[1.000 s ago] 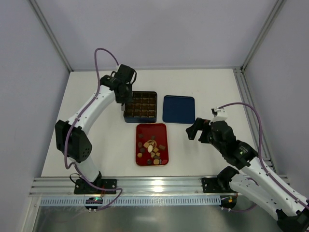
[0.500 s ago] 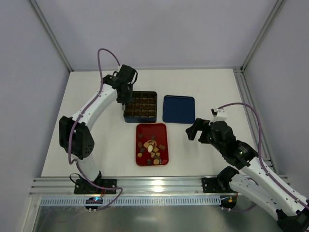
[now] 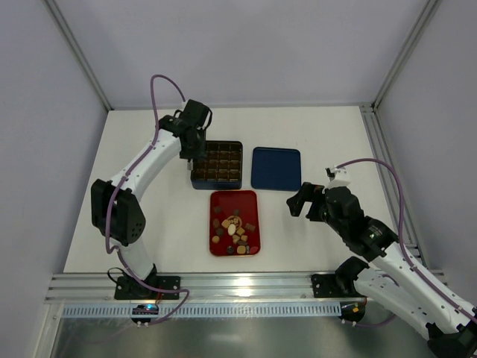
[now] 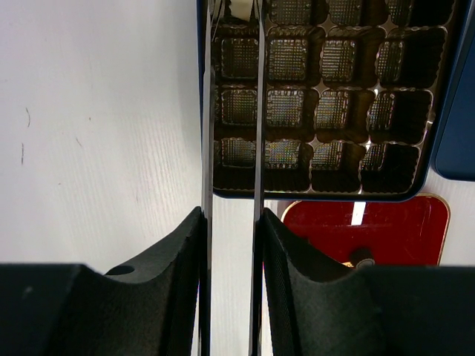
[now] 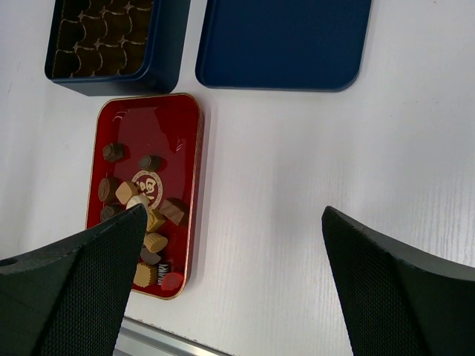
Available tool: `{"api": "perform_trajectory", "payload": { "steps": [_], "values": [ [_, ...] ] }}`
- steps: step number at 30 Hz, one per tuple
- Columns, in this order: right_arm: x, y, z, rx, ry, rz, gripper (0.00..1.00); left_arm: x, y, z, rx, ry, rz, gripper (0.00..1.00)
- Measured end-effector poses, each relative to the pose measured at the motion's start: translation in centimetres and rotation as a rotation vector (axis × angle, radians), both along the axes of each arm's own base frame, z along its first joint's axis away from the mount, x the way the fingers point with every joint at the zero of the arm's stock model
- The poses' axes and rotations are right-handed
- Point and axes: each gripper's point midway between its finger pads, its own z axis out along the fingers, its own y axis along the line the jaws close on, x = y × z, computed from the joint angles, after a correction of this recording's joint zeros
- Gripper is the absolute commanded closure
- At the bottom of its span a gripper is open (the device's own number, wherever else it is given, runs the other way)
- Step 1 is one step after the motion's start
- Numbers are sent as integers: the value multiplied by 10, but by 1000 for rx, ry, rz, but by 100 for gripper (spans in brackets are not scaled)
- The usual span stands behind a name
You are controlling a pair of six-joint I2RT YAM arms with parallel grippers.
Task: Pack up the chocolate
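Left wrist view: the left gripper (image 4: 231, 11) hangs over the gridded box (image 4: 341, 104), fingers narrowly apart, perhaps pinching something pale. The chocolate (image 5: 126, 193) lies in the red tray (image 5: 159, 122); right gripper (image 5: 234, 215) gapes wide.

The worktop (image 3: 320, 134) is plain white. The near tray (image 5: 152, 119) is glossy red with a thin gold rim and a pale emblem on its floor. The chocolate (image 5: 126, 193) in it is dark brown, tan and cream. The far box (image 4: 341, 59) has navy walls and a dark brown liner, its square cells finely cross-hatched. The lid (image 5: 286, 41) to its right is plain navy. The left hand (image 4: 234, 15) and right hand (image 5: 234, 215) are black, with a fine mesh pattern on their inner faces.
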Motion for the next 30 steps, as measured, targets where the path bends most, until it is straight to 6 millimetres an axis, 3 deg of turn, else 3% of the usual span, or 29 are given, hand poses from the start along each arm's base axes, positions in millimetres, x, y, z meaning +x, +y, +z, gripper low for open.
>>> {"api": "perform_trajectory", "payload": {
  "steps": [15, 19, 24, 27, 30],
  "values": [
    [0, 0, 0, 2, 1, -2, 0, -1, -2, 2, -11, 2, -6, 65],
    [0, 0, 0, 2, 1, -2, 0, -8, -7, 11, -39, -5, -27, 66],
    [0, 0, 0, 2, 1, -3, 0, -32, -19, 40, -85, -54, -82, 67],
    [0, 0, 0, 2, 1, -3, 0, -61, -33, 54, -110, -79, -152, 67],
    [0, 0, 0, 2, 1, -3, 0, -91, -45, 55, -118, -74, -220, 66]
  ]
}}
